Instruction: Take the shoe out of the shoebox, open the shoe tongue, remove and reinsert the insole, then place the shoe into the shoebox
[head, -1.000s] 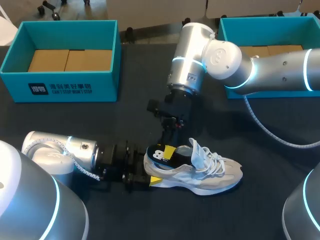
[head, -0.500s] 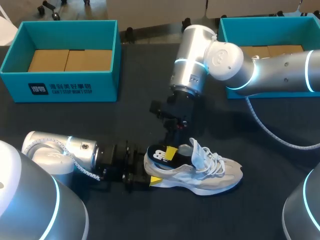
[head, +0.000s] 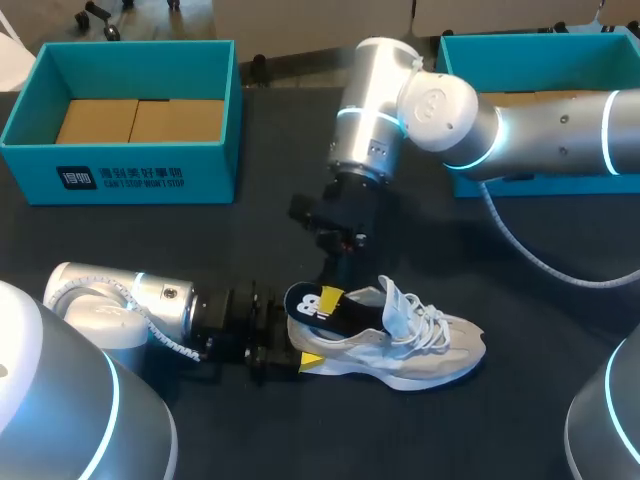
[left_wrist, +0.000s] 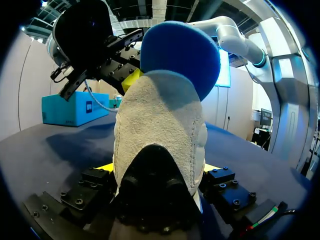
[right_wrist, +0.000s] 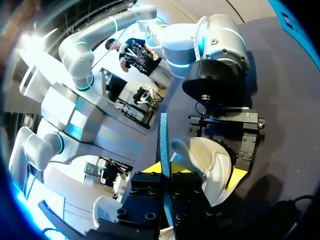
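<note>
Heel of shoe (head: 425, 350) clamped in left claw (head: 300, 338), right claw (head: 334, 296) above pinching insole (head: 312, 304) — toe side unobstructed

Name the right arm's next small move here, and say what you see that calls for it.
Probably let go of the blue insole, then take a new grip on it. The right gripper is shut on its heel end, which sticks out above the opening while the rest lies inside, and the left gripper clamps the heel.

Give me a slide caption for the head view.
Left end effector holds the shoe by the heel; right end effector grips its blue insole.
</note>
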